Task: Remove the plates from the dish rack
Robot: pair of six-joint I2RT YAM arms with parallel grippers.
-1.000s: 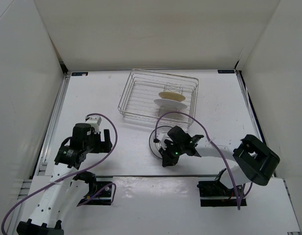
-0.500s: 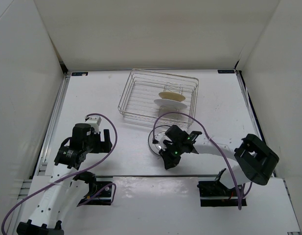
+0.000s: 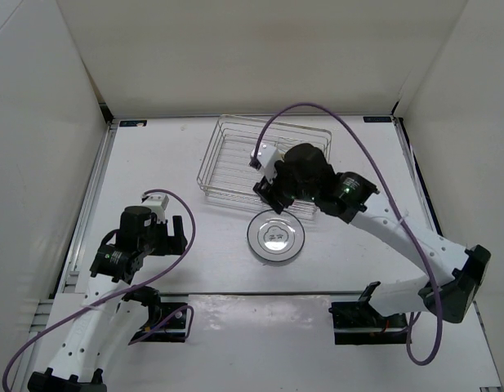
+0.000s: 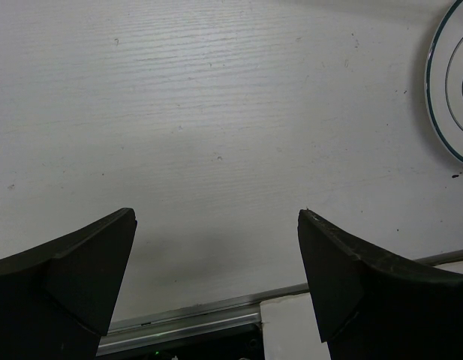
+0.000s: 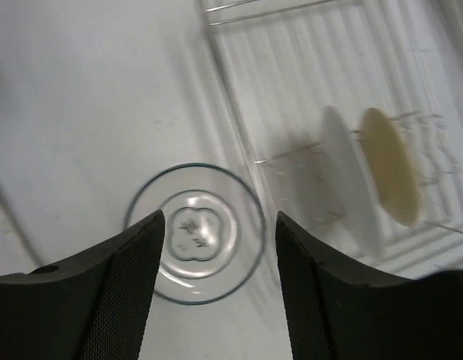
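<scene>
A white plate with a ringed rim (image 3: 275,237) lies flat on the table just in front of the dish rack (image 3: 227,155). My right gripper (image 3: 276,196) hangs open and empty above the rack's near edge. In the right wrist view the flat plate (image 5: 193,225) shows far below between the open fingers. To its right, in the rack (image 5: 291,45), a white plate (image 5: 351,187) and a tan plate (image 5: 389,165) stand on edge. My left gripper (image 3: 174,235) is open and low over bare table at the left; the flat plate's rim (image 4: 450,90) is off to its right.
White walls close in the table on the left, back and right. A purple cable (image 3: 350,135) arcs from the right arm over the rack's right side. A metal rail (image 4: 201,315) runs along the table's near edge under the left gripper.
My right gripper has opened and let go of the ringed white plate, which now lies flat on the table. The right arm has risen and swung back over the rack. The left arm has not moved.
</scene>
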